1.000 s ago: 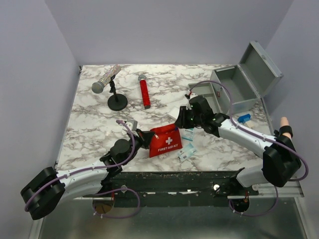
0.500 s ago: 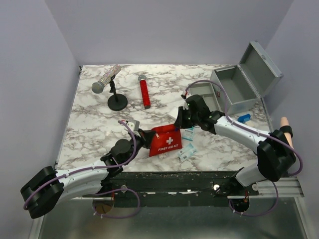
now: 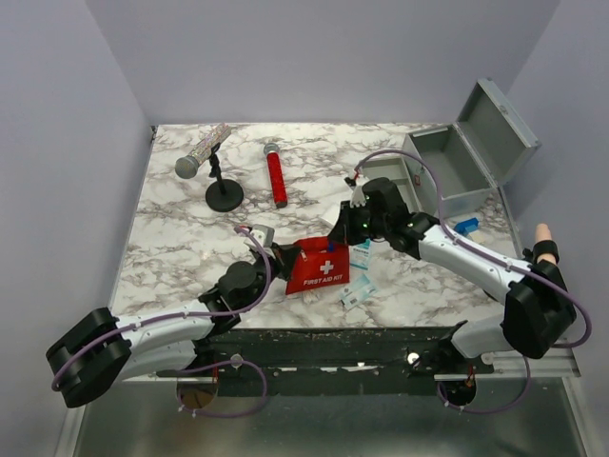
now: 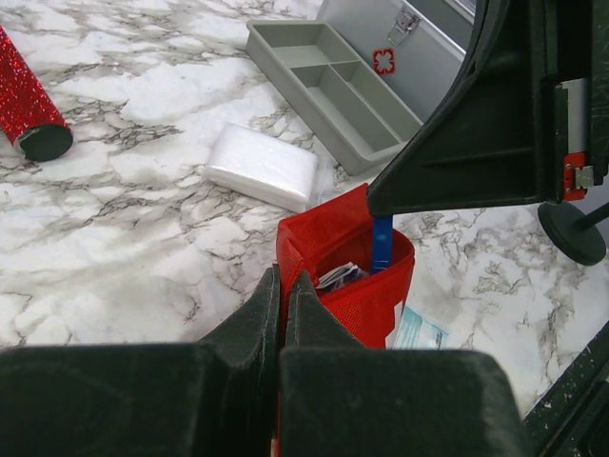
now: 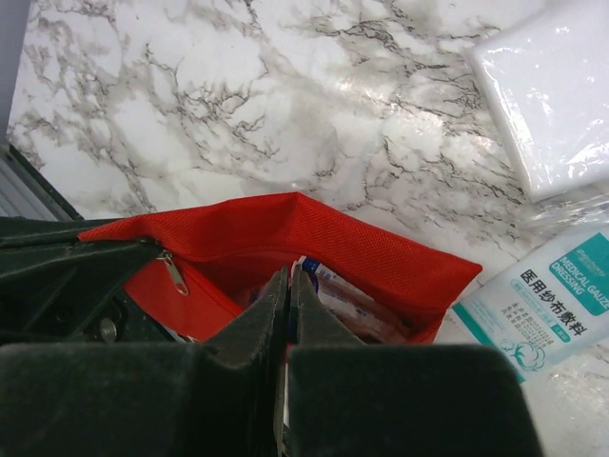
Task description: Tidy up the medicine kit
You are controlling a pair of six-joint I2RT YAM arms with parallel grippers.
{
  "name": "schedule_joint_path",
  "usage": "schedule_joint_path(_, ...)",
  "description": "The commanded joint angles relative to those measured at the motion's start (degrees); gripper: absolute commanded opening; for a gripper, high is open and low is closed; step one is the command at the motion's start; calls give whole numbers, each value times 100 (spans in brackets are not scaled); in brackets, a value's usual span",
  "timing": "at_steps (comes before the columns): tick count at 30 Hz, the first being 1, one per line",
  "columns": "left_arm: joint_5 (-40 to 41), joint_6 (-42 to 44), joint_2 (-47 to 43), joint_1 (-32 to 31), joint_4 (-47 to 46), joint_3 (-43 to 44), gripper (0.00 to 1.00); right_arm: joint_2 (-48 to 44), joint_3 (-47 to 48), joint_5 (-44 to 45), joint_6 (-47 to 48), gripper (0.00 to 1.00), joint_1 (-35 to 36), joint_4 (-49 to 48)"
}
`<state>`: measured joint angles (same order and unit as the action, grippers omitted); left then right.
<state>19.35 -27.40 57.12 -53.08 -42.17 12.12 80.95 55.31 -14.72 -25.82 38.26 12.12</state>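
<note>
my left gripper [image 4: 284,286] is clenched on the near edge of the red pouch [image 4: 366,305], with a fold of its fabric pinched between the two fingers. the pouch stands on the marble table [image 4: 114,238], its zippered mouth gaping open just ahead of them. my right gripper [image 5: 288,281] hangs over that mouth from the far side, its fingers drawn almost together with only a sliver of gap. a thin blue strip [image 4: 382,243] stands upright in the pouch directly under it, top end up against its underside. whether those fingers pinch the strip i cannot tell. paper packets [image 5: 333,290] show inside the pouch below my right fingertips.

the medicine kit [image 3: 447,171] sits well apart from both grippers, ahead of my left one past the pouch and off to the right of my right one. its lid [image 3: 500,119] is swung up and leans back. its grey divided tray [image 4: 328,90] lies out on the table just beside the box's front, between the box and the pouch. a white packet [image 4: 262,167] lies between the tray and the pouch, near my right gripper. a gauze dressing packet [image 5: 538,300] lies just beside the pouch. ahead and to the left of my left gripper lie a red glitter tube [image 3: 276,176] and a microphone on a stand [image 3: 202,152].
</note>
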Motion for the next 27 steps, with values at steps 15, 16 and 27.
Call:
schedule_joint_path(15, 174, 1192, -34, -106, -950, 344, 0, -1177, 471, -225, 358, 1, 6, 246)
schedule_joint_path(16, 148, 1245, -52, -106, -968, 335, 0, -1204, 585, -111, 472, 1, 6, 378)
schedule_joint_path(27, -72, 1430, 158, -106, -1091, 317, 0, -1634, 850, 910, 1036, 1, 6, 959)
